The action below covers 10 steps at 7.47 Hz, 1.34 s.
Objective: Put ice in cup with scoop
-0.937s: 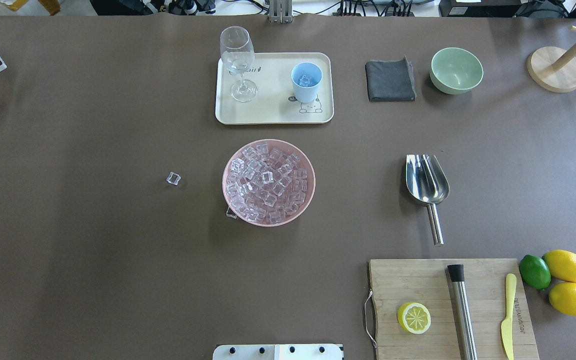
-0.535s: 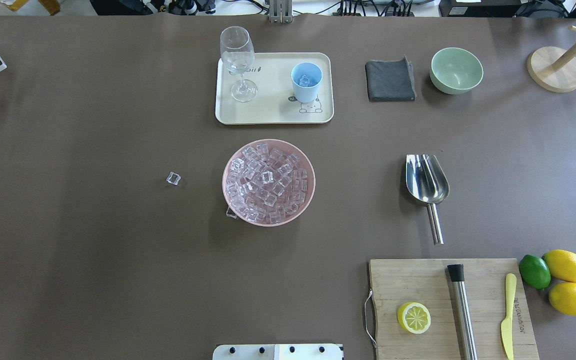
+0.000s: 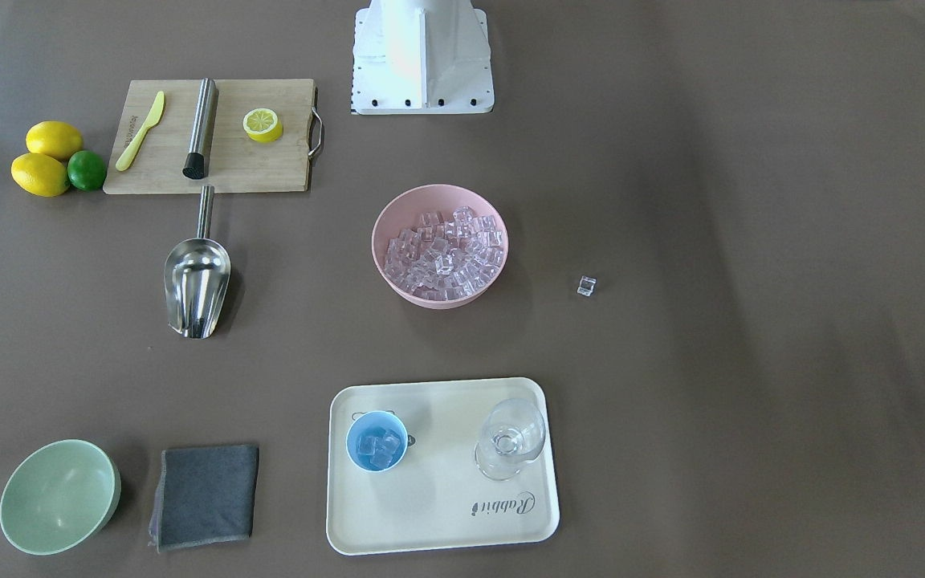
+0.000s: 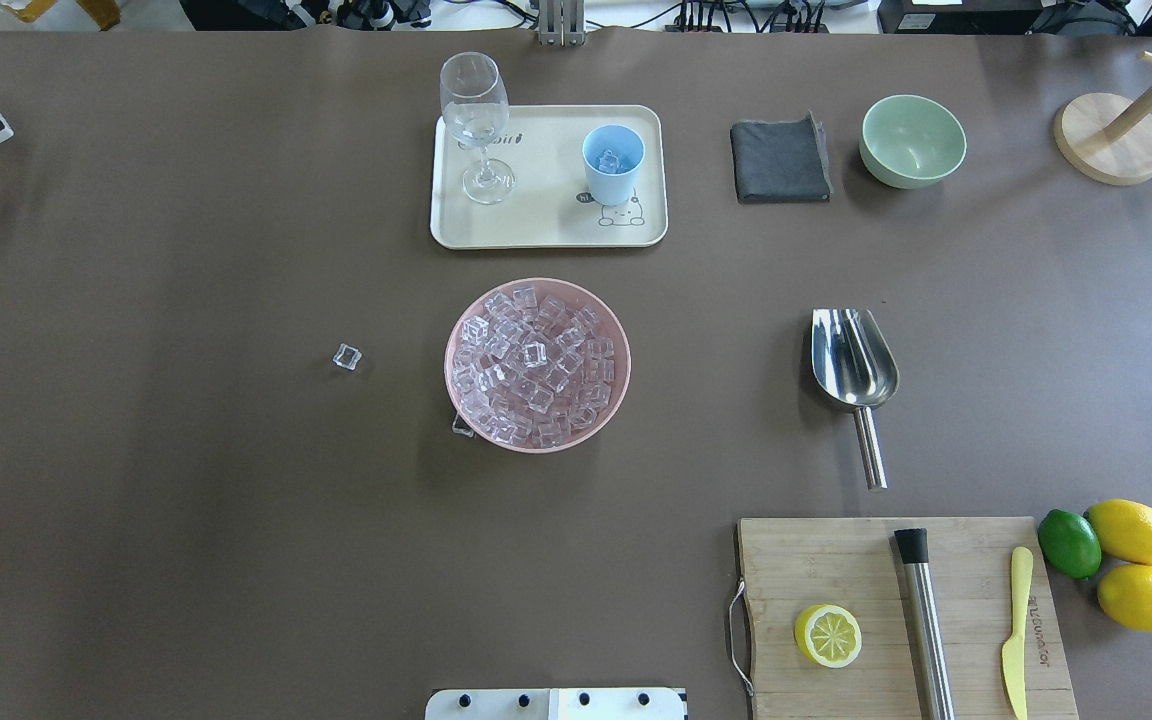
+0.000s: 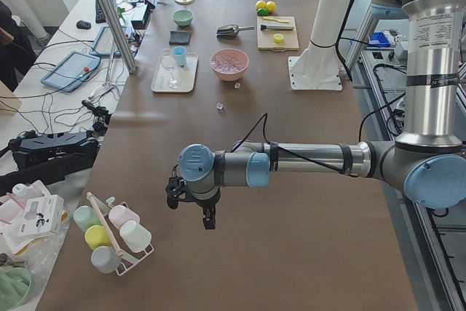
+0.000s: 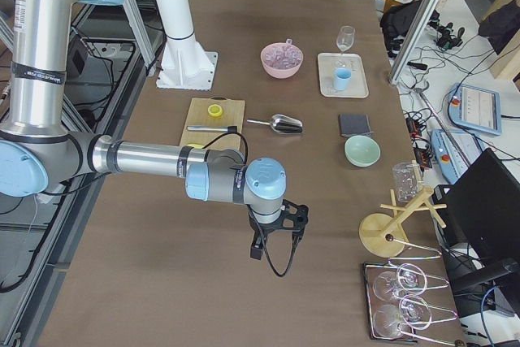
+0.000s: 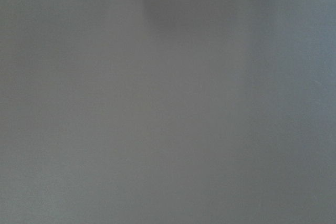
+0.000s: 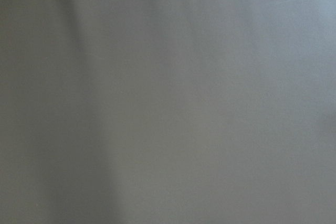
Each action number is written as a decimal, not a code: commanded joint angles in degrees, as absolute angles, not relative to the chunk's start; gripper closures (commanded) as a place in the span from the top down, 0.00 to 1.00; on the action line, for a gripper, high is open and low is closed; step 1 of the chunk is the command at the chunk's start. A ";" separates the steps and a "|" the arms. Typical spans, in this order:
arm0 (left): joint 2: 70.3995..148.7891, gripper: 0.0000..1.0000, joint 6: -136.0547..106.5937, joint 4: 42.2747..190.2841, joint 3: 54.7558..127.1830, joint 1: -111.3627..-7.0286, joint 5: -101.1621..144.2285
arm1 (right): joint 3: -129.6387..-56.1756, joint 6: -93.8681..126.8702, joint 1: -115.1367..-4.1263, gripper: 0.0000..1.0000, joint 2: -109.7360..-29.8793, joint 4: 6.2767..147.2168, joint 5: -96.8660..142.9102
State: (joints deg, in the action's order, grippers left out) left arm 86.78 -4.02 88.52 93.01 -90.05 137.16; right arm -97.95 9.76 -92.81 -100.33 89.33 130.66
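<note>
The steel scoop (image 4: 854, 360) lies on the table to the right of the pink bowl, handle toward the robot; it also shows in the front-facing view (image 3: 197, 277). The pink bowl (image 4: 456, 330) holds many clear ice cubes (image 4: 536, 365). The light-blue cup (image 4: 613, 160) stands on the cream tray (image 4: 546, 238) and holds a few cubes (image 3: 376, 446). One loose cube (image 4: 347, 357) lies left of the bowl. The left gripper (image 5: 191, 213) and right gripper (image 6: 275, 253) hang over the table's far ends; I cannot tell whether they are open or shut.
A wine glass (image 4: 476, 120) stands on the tray. A grey cloth (image 4: 781, 160) and green bowl (image 4: 913, 140) lie at the back right. A cutting board (image 4: 836, 560) with half a lemon, steel cylinder and yellow knife sits front right, beside lemons and a lime (image 4: 1069, 543).
</note>
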 commanded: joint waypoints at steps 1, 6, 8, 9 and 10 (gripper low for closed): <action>86.48 0.98 -3.87 88.51 94.83 -88.42 137.20 | -97.82 6.18 -92.81 1.00 -100.46 89.21 130.17; 86.22 0.98 -3.60 88.95 94.48 -88.24 137.20 | -98.26 0.62 -92.81 1.00 -100.28 88.86 130.69; 86.13 0.98 -3.60 88.86 94.48 -88.24 137.02 | -98.17 -0.08 -92.81 1.00 -100.28 88.86 131.74; 86.13 0.98 -3.52 88.94 94.40 -88.24 137.02 | -98.17 0.00 -92.73 1.00 -100.28 88.86 132.10; 86.39 0.98 -3.52 89.03 94.39 -88.24 137.02 | -98.17 0.35 -92.55 1.00 -100.20 88.94 132.10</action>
